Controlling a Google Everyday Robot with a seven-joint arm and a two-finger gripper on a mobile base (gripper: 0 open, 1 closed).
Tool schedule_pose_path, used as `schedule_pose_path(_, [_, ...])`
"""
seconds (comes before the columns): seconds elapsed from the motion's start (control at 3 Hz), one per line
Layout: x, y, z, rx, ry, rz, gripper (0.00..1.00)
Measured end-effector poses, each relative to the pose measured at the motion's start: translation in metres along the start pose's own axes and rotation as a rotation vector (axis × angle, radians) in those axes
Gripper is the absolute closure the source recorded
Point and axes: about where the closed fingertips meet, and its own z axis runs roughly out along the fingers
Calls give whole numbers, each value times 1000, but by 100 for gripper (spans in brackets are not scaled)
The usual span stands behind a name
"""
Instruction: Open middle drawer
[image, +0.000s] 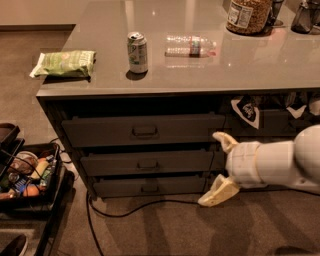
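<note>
Gripper (220, 167), fingers spread wide, below desk (200, 80) front edge twd right corner, just right of middle drawer (115, 163), clear of its handle (148, 165). Shut-looking front, inside hidden. Arm (280, 160) cut off at right; jar (249, 15) top cropped, far edge.

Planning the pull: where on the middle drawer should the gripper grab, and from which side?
Grip the small handle centred on the middle drawer, coming straight from the front: its flat face offers no other hold. The gripper hangs open to the right.

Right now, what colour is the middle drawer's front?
Middle drawer: dark grey, camera view. The claw hovers open at its right end.
</note>
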Motion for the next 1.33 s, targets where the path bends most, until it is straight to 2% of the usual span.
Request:
schedule_pose_path(0.33, [38,11,56,16,-18,-11,0])
schedule_pose_path(0.67, [45,1,62,54,-19,-3,0])
schedule_pose_path(1.0, [44,1,62,53,-19,-4,0])
schedule_pose_path(1.33, [63,0,71,31,-35,-5,0])
